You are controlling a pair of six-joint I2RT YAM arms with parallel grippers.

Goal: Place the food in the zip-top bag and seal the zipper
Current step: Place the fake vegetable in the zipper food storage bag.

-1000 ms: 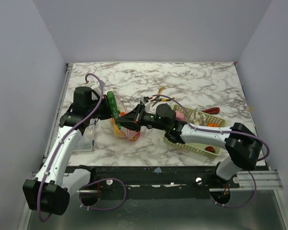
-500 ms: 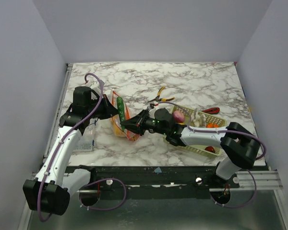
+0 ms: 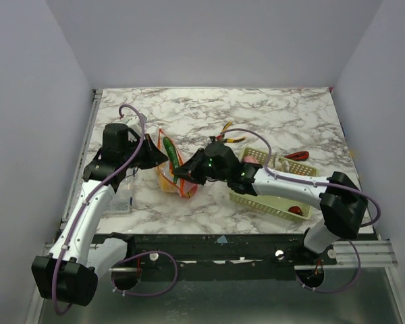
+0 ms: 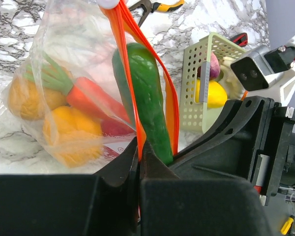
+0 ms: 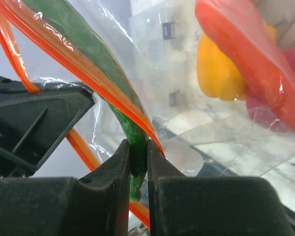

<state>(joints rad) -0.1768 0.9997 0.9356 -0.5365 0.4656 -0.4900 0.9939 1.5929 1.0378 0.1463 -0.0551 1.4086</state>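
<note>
The clear zip-top bag point(image 3: 167, 177) point(image 4: 64, 73) lies left of centre and holds food: a carrot point(image 4: 91, 101), orange and yellow fruits point(image 4: 71, 132) and a yellow pepper point(image 5: 217, 69). My left gripper point(image 3: 152, 154) point(image 4: 139, 147) is shut on one lip of the red-orange zipper point(image 4: 127, 59) point(image 5: 83, 66). A green cucumber point(image 3: 170, 152) point(image 4: 145, 93) point(image 5: 73, 34) stands tilted in the bag's mouth between the two zipper strips. My right gripper point(image 3: 183, 173) point(image 5: 137, 150) is shut on the cucumber's lower end.
A pale green mesh basket point(image 3: 273, 202) point(image 4: 199, 93) right of the bag holds a lemon point(image 4: 211, 93), a purple piece and white bulbs. Yellow-handled pliers point(image 3: 227, 134) lie behind it. A clear plastic box point(image 3: 119, 200) sits near the left arm.
The right gripper has carried the cucumber a little rightward and lowered it. The left gripper has kept its hold on the zipper.
</note>
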